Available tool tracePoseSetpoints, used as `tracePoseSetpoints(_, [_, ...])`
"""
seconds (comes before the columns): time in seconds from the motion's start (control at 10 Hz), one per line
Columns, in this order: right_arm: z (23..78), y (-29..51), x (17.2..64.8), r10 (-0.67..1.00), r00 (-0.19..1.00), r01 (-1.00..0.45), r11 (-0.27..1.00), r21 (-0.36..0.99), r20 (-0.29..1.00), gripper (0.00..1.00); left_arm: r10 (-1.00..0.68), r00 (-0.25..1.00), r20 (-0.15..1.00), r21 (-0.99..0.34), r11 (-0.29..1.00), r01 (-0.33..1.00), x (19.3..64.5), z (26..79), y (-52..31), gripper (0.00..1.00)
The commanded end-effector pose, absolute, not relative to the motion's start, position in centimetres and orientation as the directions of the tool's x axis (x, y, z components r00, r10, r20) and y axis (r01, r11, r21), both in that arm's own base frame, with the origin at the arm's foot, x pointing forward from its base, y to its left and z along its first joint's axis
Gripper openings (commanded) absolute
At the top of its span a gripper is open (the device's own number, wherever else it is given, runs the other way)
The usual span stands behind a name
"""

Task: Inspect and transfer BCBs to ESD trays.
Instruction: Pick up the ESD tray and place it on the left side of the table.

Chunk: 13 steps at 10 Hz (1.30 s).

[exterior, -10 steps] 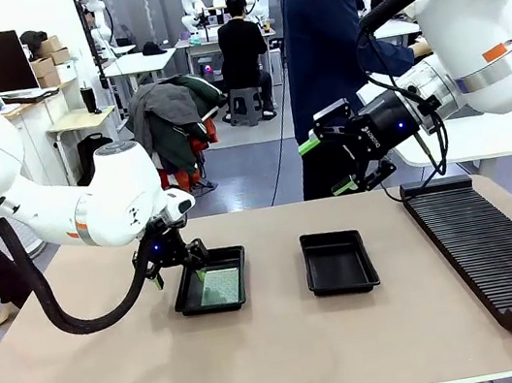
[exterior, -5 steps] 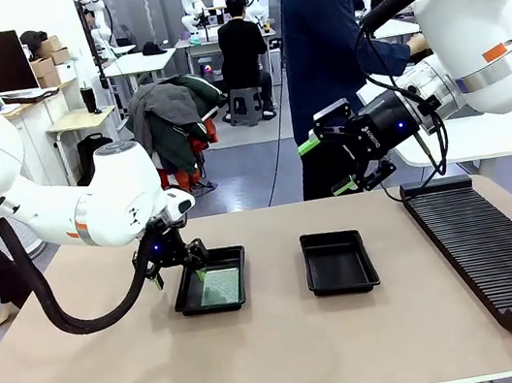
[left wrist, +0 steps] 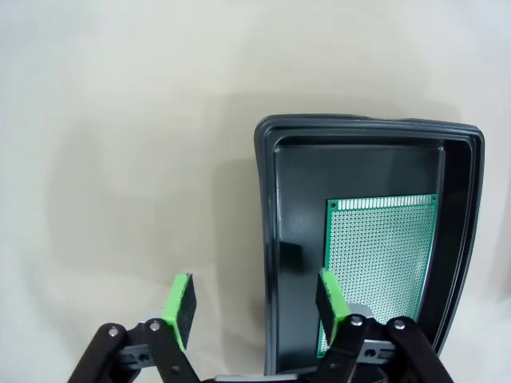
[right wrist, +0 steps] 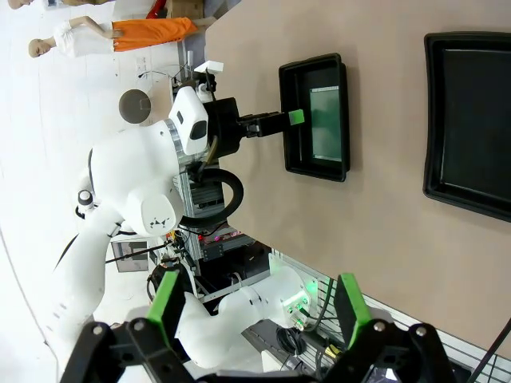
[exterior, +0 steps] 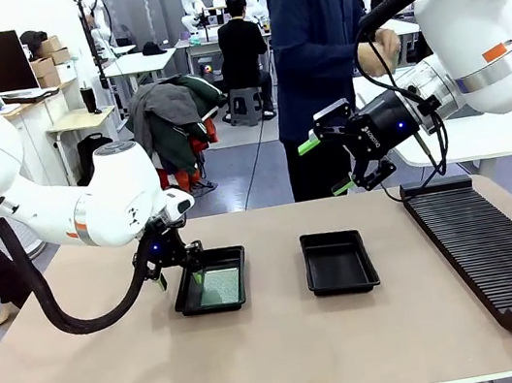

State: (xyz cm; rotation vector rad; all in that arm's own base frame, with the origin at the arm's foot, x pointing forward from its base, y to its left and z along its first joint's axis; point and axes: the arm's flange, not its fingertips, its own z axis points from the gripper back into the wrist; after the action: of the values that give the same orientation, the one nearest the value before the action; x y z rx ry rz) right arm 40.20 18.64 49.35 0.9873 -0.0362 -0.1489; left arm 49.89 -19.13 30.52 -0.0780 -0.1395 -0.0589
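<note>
BCB point(left wrist: 383, 255) in ESD tray point(left wrist: 265, 191), corner hidden | left hand point(left wrist: 252, 276) parted astride rim, seemingly empty | right hand point(right wrist: 257, 278) wide, empty

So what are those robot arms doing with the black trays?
The left gripper is down at the left tray, open, with the tray's side wall between its fingers. A green circuit board lies flat in that tray. The other black tray beside it has nothing in it. The right gripper hangs open in the air over the far side of the table, holding nothing. A person stands behind the table, and a long black rack lies on the right.
</note>
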Motion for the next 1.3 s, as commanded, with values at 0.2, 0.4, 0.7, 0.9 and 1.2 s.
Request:
tracePoseSetpoints(0.2, [49.31,18.92,40.6,-0.164,0.986,0.124,0.534,0.836,-0.041,1.0,-0.059,0.985,0.16,-0.037,0.997,0.066,49.83,30.61,-19.27,0.68])
tracePoseSetpoints(0.4, [49.31,18.92,40.6,-0.164,0.986,0.124,0.534,0.836,-0.041,1.0,-0.071,0.984,0.163,-0.042,0.996,0.079,49.72,30.5,-19.43,0.54])
tracePoseSetpoints(0.7, [49.31,18.92,40.6,-0.164,0.986,0.124,0.534,0.836,-0.041,1.0,-0.075,0.983,0.17,-0.051,0.995,0.084,49.61,30.51,-19.59,0.2])
tracePoseSetpoints(0.9, [49.31,18.92,40.6,-0.164,0.986,0.124,0.534,0.836,-0.041,1.0,-0.078,0.982,0.173,-0.046,0.995,0.087,49.56,30.53,-19.71,0.06])
tracePoseSetpoints(1.2, [49.31,18.92,40.6,-0.164,0.986,0.124,0.534,0.836,-0.041,1.0,-0.077,0.982,0.174,-0.043,0.995,0.085,49.71,30.55,-19.62,0.0])
